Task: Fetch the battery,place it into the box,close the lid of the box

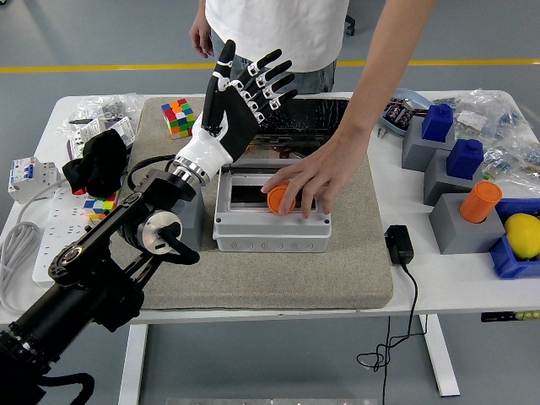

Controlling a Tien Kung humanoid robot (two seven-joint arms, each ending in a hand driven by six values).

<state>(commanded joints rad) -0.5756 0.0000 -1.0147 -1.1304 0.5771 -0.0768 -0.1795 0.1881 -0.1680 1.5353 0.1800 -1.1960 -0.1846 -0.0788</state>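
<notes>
Battery isn't identifiable with certainty; the only candidate is an orange cylinder lying on top of the grey box, mid-mat, under a person's hand. That hand reaches in from the far side and rests on the box top, fingertips touching the orange piece, likely steadying or positioning it over the box's dark window. Can't tell if the piece sits in the opening or just on the cover.

Left hand is raised high above the box's far-left corner, palm upright, all fingers spread wide, gripping nothing. It looks held clear so the person has room to work on the box. Left arm comes up from the lower left, its elbow beside the box's left wall. Right arm isn't in view.

Box lid looks open, its clear panel raised behind the box near a black tray at the mat's far edge. Judging by this, the placing and closing steps aren't confirmed done.

Clutter: colour cube on the far left of the mat, power strip on the left, grey blocks with blue tops and an orange cup on the right, black adapter just right of the mat.
</notes>
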